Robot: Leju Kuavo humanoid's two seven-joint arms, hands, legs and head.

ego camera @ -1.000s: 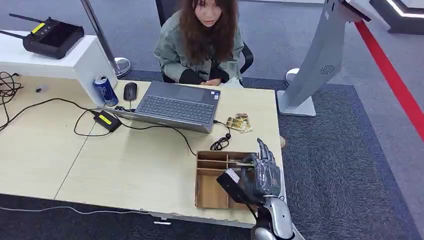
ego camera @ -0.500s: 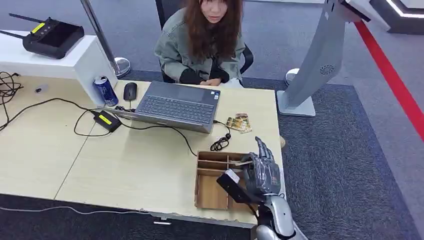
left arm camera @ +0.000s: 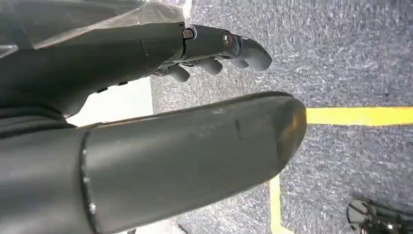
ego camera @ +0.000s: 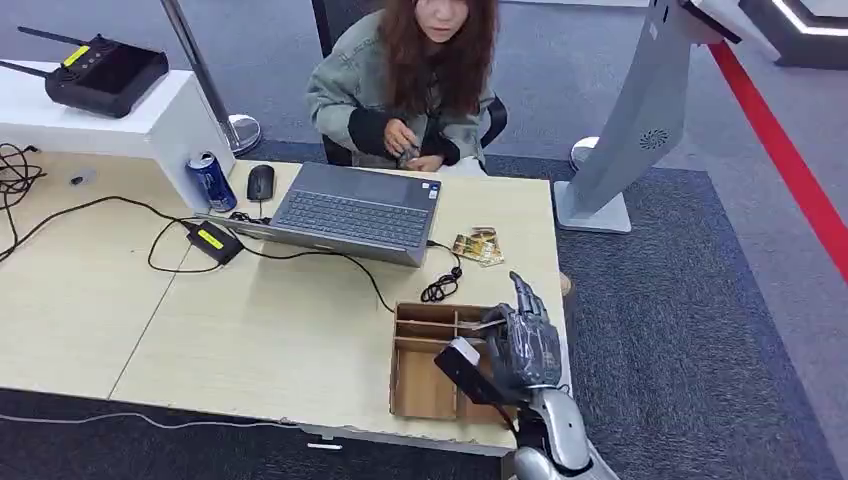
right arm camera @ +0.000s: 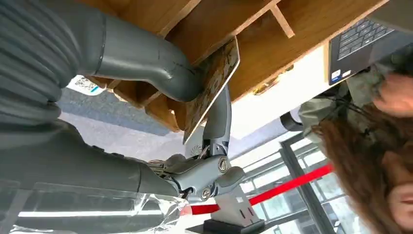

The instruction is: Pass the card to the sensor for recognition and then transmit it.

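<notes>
Right hand: the right hand [ego camera: 522, 345] is hovering over the wooden tray [ego camera: 420, 385] at the table's near right corner, pinching the card [right arm camera: 213, 83] between thumb and a finger.
Card: the right wrist view is showing it clearly, patterned face against the thumb, above the tray's dividers; from the head view I cannot make it out behind the fingers.
Left hand: the left hand [left arm camera: 146, 131] is hanging beside the table over grey carpet with a yellow line [left arm camera: 358, 115], fingers loosely curled, holding nothing.
Change: the right hand is sitting almost where it was half a second ago, just a touch nearer.
Table: laptop [ego camera: 355, 210], loose cards [ego camera: 478, 245], mouse [ego camera: 260, 182] and can [ego camera: 211, 180] are lying beyond the tray.
Person: the person [ego camera: 410, 85] has now raised one hand in front of the chest.
</notes>
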